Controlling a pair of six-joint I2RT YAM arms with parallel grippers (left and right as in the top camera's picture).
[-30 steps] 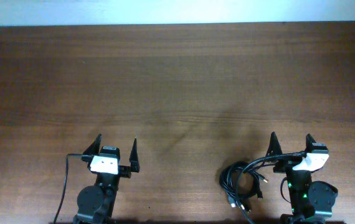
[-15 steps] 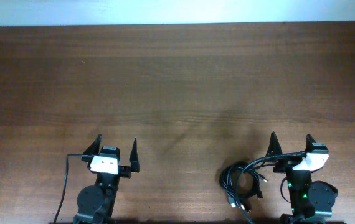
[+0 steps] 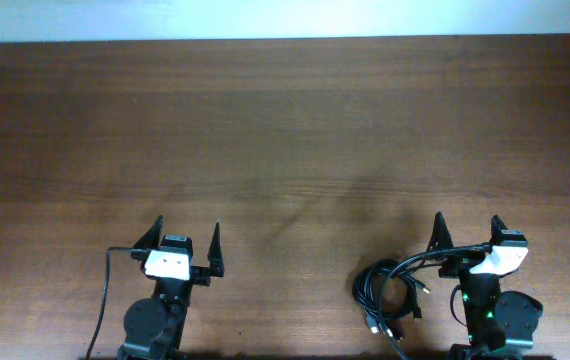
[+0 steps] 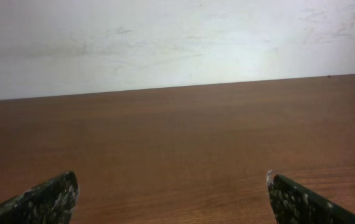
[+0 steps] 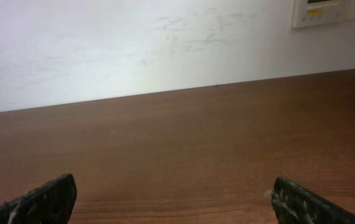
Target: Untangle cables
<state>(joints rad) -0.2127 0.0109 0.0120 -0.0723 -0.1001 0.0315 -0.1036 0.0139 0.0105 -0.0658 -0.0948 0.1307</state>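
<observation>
The left gripper [image 3: 188, 222] is holding its two fingers wide apart, with nothing between them but bare wooden table [image 3: 285, 130]. In its own wrist view the left gripper [image 4: 170, 178] is showing only the dark tips of its fingers [image 4: 50, 198] at the bottom corners. Ahead of them the brown tabletop is running out to a pale wall [image 4: 177, 37].

The right gripper [image 3: 467, 218] is likewise holding its fingers spread and is gripping nothing. From the right wrist camera the right gripper [image 5: 174, 180] is framing the same kind of open wood between its fingers [image 5: 302, 202], and a white wall panel [image 5: 333, 11] is showing high up, beyond the right-hand finger.

The cables [image 3: 390, 295] are lying on the table as one loose black coil. They are sitting behind the right gripper's fingertips, back toward the arm's base, and just off to the outer side of its left finger, not between the fingers. They are well apart from the left gripper. One black strand is arching from the coil toward the right gripper's body; I cannot tell whether it is touching. Small plug ends [image 3: 373, 325] are poking out at the coil's rear edge.
</observation>
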